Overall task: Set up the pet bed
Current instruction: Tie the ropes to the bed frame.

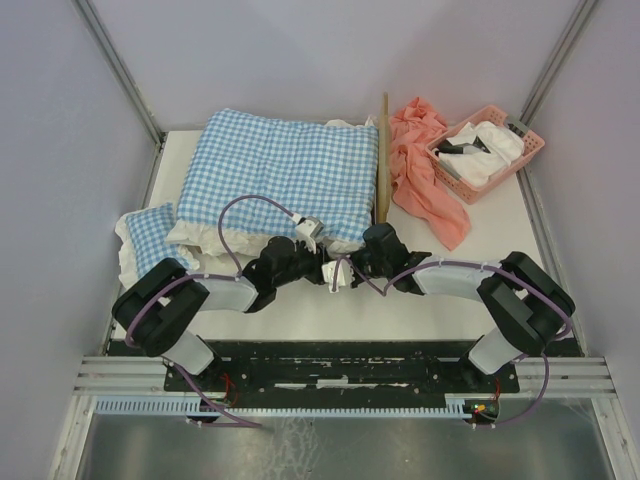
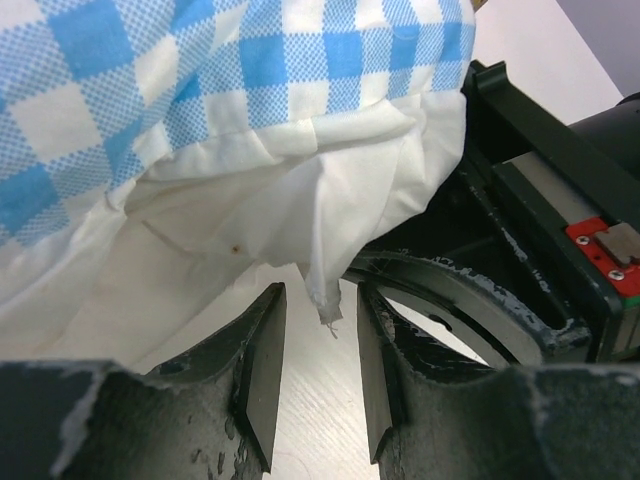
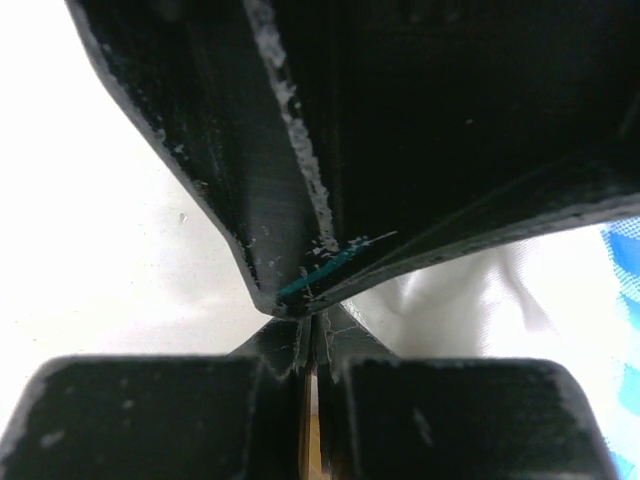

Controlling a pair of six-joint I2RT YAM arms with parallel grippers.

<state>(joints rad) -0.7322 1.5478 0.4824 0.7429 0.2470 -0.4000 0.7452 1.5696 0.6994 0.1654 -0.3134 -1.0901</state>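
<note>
1. Left claw [image 2: 320,295] released, its jaws apart on either side of the cushion's [image 1: 280,170] hanging frill [image 2: 330,230].
2. Right claw [image 3: 310,325] clenched; whether it pinches anything is unclear.
3. Both arms stretch low and meet at the cushion's near edge.
4. Bed [image 1: 383,170]: mid-table under the cushion, only a wood rail showing.

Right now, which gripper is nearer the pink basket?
Right. The right gripper is at the checked cushion's near right corner, on the pink basket's side; the left gripper is just left of it, farther from the basket.
</note>
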